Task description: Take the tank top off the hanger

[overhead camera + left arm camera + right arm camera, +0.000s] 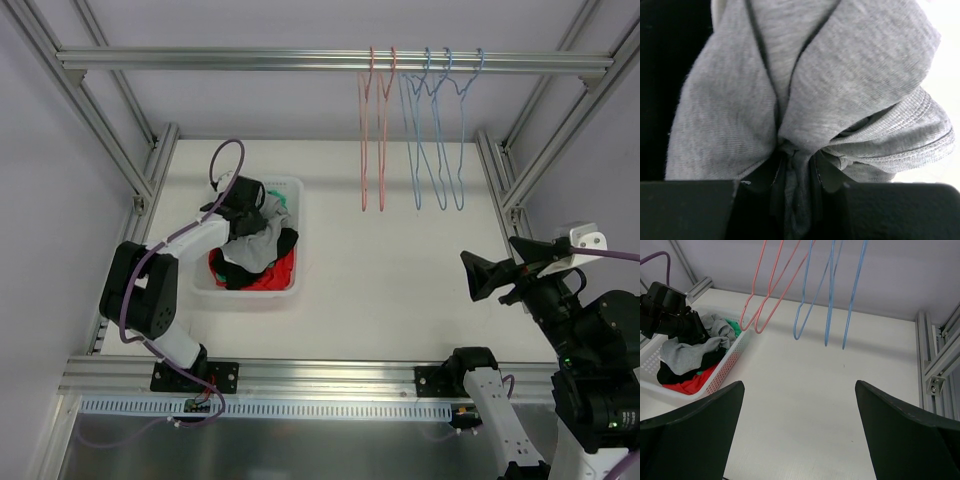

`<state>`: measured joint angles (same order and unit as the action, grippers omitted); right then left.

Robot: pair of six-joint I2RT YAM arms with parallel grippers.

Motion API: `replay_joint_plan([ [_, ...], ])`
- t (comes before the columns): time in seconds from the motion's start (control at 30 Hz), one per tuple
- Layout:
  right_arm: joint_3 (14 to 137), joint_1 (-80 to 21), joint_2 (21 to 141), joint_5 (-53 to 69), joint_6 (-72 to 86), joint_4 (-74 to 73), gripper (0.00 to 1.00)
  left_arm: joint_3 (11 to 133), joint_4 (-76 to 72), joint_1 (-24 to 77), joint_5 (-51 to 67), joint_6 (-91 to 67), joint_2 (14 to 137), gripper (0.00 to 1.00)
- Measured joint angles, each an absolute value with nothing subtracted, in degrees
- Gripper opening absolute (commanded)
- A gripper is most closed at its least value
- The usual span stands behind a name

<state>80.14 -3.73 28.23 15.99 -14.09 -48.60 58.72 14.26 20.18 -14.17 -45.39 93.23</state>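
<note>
My left gripper (pixel 243 203) is over the white basket (pixel 297 222) at the left and is shut on a fold of a grey tank top (pixel 252 246). In the left wrist view the grey cloth (pixel 840 75) bunches into the gripper (pixel 796 165) and fills the frame. The right wrist view shows the grey garment (pixel 687 352) draped on the pile in the basket (pixel 727 362). The hangers on the rail are bare: two pink (pixel 372 130) and three blue (pixel 440 140). My right gripper (pixel 482 275) is open and empty above the table at the right, also in its own view (pixel 799 405).
The basket also holds black, red and green clothes (pixel 262 272). The hangers hang from a metal rail (pixel 250 60) across the back. Aluminium frame posts (pixel 500 180) stand at both sides of the white table (pixel 380 270).
</note>
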Motion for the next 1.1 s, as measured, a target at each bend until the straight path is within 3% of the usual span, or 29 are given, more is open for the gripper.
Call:
replay_joint_plan([
  [0.23, 80.01, -3.73, 27.83, 16.27, -14.11, -48.6, 0.99, 54.94, 10.79, 20.18, -15.79, -48.69, 88.95, 0.03],
  [0.3, 79.94, -3.73, 27.83, 16.47, -14.11, -48.58, 1.0, 54.68, 11.0, 20.18, -15.84, -48.8, 88.07, 0.16],
  [0.33, 79.88, -3.73, 27.83, 16.6, -14.11, -48.6, 1.0, 54.65, 11.25, 20.18, -15.81, -48.75, 87.64, 0.29],
  [0.57, 79.79, -3.73, 27.81, 17.02, -14.15, -48.58, 1.0, 54.89, 13.52, 20.18, -15.42, -47.75, 85.14, 0.61],
  [0.8, 79.79, -3.73, 27.88, 17.32, -14.15, -48.6, 1.0, 56.27, 19.09, 20.18, -15.11, -45.65, 80.16, 0.8],
  [1.0, 78.98, -3.73, 29.21, 17.45, -14.11, -48.62, 0.99, 61.06, 23.57, 20.18, -13.98, -42.78, 75.57, 0.86],
  [1.1, 77.54, -3.73, 30.06, 17.43, -13.98, -48.64, 1.0, 63.75, 24.69, 20.18, -13.76, -41.25, 73.17, 0.99],
])
